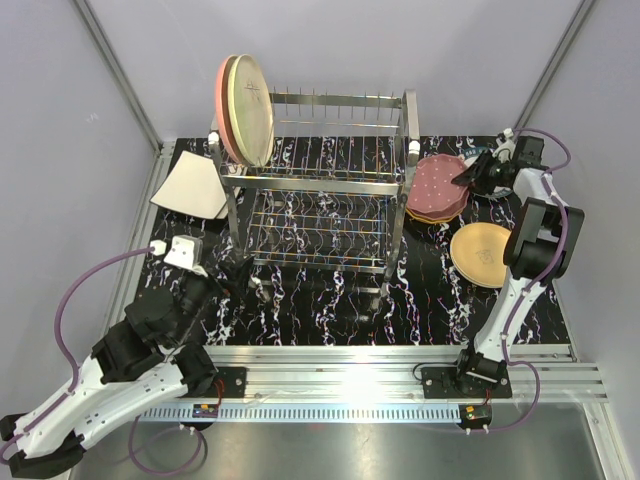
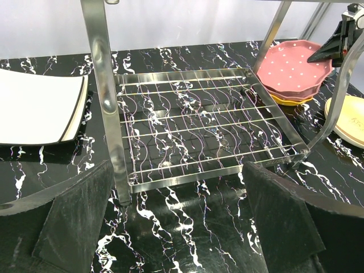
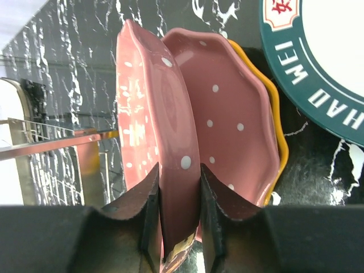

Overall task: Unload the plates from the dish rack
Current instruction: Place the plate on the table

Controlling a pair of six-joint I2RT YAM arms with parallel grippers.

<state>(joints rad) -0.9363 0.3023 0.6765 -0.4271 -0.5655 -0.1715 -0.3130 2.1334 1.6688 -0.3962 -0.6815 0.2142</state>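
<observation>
The dish rack (image 1: 320, 190) stands mid-table, and a pink plate (image 1: 224, 100) and a cream plate (image 1: 251, 108) stand upright at the left end of its top tier. Right of the rack, my right gripper (image 3: 179, 193) is shut on the rim of a maroon white-dotted plate (image 3: 165, 108). That plate tilts off a second dotted plate (image 3: 227, 114), which lies on an orange plate (image 3: 280, 136). My left gripper (image 2: 182, 222) hangs open and empty high before the rack.
A squarish white plate (image 1: 190, 188) lies on the table left of the rack. A tan plate (image 1: 480, 253) lies at the right, in front of the dotted stack (image 1: 437, 187). A white plate with a teal rim (image 3: 318, 62) lies just beyond the stack.
</observation>
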